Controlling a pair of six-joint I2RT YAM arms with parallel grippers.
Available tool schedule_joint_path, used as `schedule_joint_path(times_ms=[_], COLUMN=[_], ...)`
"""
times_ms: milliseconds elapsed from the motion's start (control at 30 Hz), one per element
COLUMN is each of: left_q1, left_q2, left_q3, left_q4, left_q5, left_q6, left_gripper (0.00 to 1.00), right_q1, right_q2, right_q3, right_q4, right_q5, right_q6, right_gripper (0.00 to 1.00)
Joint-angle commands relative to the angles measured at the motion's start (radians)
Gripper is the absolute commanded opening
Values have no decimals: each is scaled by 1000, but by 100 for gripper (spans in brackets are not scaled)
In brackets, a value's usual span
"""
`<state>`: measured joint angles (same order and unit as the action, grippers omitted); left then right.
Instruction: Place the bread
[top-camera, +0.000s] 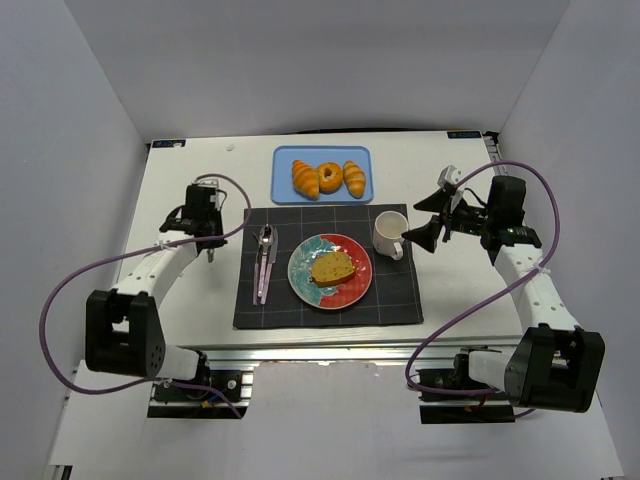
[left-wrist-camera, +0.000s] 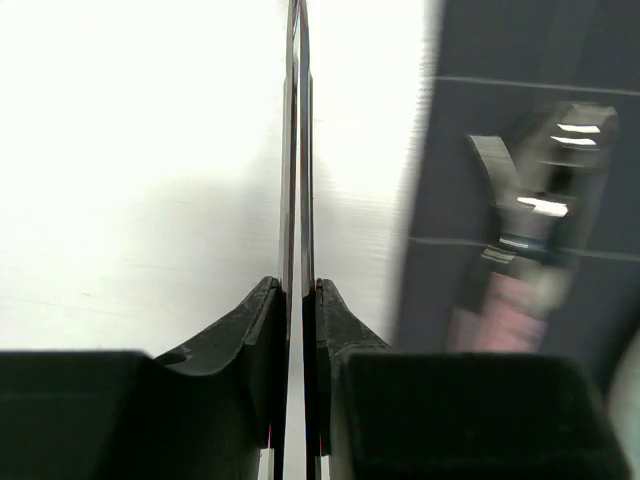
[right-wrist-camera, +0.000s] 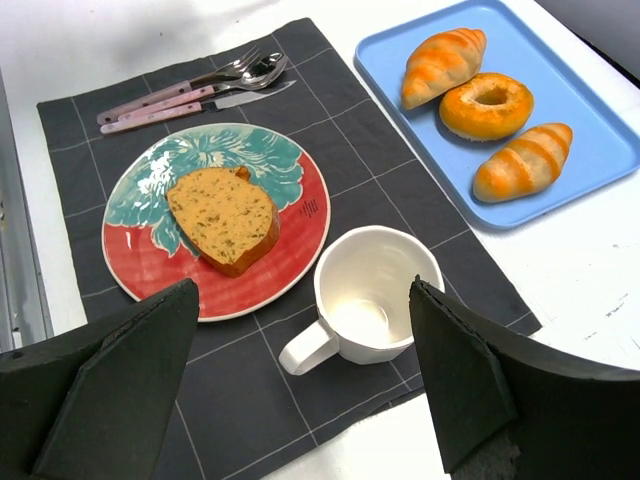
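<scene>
The bread (top-camera: 332, 268), a golden-brown slice with a darker crust, lies flat on a red and teal plate (top-camera: 357, 290) in the middle of the dark placemat; it also shows in the right wrist view (right-wrist-camera: 222, 215). My right gripper (top-camera: 432, 216) is open wide and empty, hovering just right of the white mug, right of the bread; in its own view (right-wrist-camera: 302, 300) the jaws frame the mug. My left gripper (top-camera: 210, 243) is shut on something thin over the white table, left of the mat; its own view (left-wrist-camera: 297, 30) shows the fingers pressed nearly together.
A white mug (top-camera: 388, 234) stands on the dark checked placemat (top-camera: 330, 312) right of the plate. Cutlery (top-camera: 264, 262) lies on the mat's left side. A blue tray (top-camera: 283, 190) at the back holds two croissants and a ring pastry (right-wrist-camera: 486, 105).
</scene>
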<state>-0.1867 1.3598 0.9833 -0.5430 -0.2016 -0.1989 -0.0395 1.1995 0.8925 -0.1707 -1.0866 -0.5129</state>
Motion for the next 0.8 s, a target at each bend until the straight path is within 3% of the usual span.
schedule_joint_path(times_ms=[0, 67, 133, 267, 367, 400, 467, 500, 567, 600, 633, 700, 767], left_q1=[84, 144, 193, 265, 274, 276, 282, 283, 286, 285, 285, 285, 285], left_q2=[21, 82, 131, 249, 309, 306, 288, 277, 230, 210, 159, 98, -18], left_q3=[-83, -119, -153, -160, -167, -173, -195, -201, -204, -204, -206, -212, -219], left_q4=[213, 307, 371, 402, 402, 416, 428, 434, 423, 411, 407, 390, 384], left_q5=[-7, 56, 120, 312, 337, 344, 343, 340, 337, 334, 334, 334, 329], left_q6=[171, 187, 190, 179, 174, 162, 151, 138, 128, 116, 109, 79, 53], left_gripper=[8, 10, 19, 33, 53, 53, 65, 74, 77, 80, 98, 98, 98], right_q1=[-5, -5, -5, -5, -3, -2, 1, 10, 24, 38, 47, 88, 89], right_q2=[-9, -12, -14, -14, 1, 6, 17, 20, 32, 40, 46, 75, 97], right_q3=[42, 37, 34, 34, 43, 52, 62, 65, 69, 88, 101, 138, 186], right_q4=[-35, -35, -38, -50, -76, -88, -98, -86, -14, -3, -1, -26, -50], right_q5=[-38, -36, -33, -27, -16, -4, 26, 93, 192, 321, 388, 540, 571], right_q6=[-59, -61, -61, -67, -93, -105, -96, -40, 61, 114, 192, 234, 264], right_gripper=[89, 89, 89, 89, 89, 89, 89, 89, 89, 89, 89, 89, 89])
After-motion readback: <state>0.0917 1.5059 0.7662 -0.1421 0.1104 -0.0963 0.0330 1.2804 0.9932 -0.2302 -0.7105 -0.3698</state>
